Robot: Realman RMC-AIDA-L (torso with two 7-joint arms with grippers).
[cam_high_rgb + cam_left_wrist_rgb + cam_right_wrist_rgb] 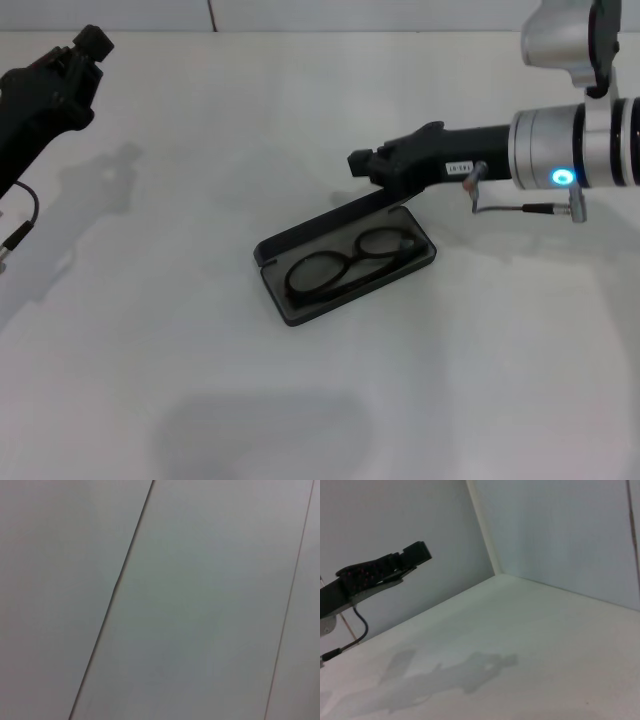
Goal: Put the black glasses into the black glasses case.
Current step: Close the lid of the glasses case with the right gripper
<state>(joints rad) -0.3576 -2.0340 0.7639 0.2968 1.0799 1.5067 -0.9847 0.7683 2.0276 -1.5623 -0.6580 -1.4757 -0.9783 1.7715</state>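
Head view: black glasses (352, 262) lying inside open black glasses case (300, 306), mid worktop (150, 380). Right end effector (356, 162) hovering just beyond lid, empty, opening unclear; risking nudging case. Left end effector (92, 45) sitting far left, opening unclear.

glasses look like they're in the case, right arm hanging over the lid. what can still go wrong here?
1. The right pincer hovers just behind the open lid of the case; a careless push could slide the whole case across the table instead of closing it.
2. The glasses lie at an angle inside; if a temple or rim sits high, the lid may pinch it.
3. The left pincer is far off, so nothing braces the case.
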